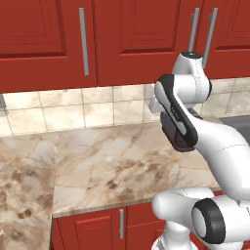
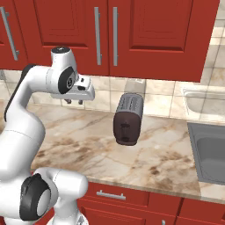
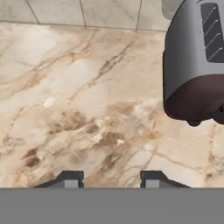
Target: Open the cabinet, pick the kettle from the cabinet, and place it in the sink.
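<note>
Reaching for the kettle means opening the cabinet (image 2: 110, 35) first, since both its doors are shut and you cannot see the kettle behind them; judge it as a light, rigid, smooth-bodied thing, likely to slip if pinched on the round body, so plan to take it by the arched handle at its bar; the doors themselves are stiff wood, and the long grey bar handles (image 2: 97, 36) where the two doors meet give you a firm place to hook and pull. Your gripper (image 2: 74, 101) hangs above the tabletop (image 2: 88, 145) towards its back edge, pointing down, jaws partly open and holding nothing; the hand view shows bare marble between the tips. The toaster (image 2: 128, 118) sits just beside the gripper, towards the sink (image 2: 210, 151), which lies at the right end of the tabletop; it stands under the doors, so you should lift clear of it. Tiled wall runs behind; marble looks hard and slick.
</note>
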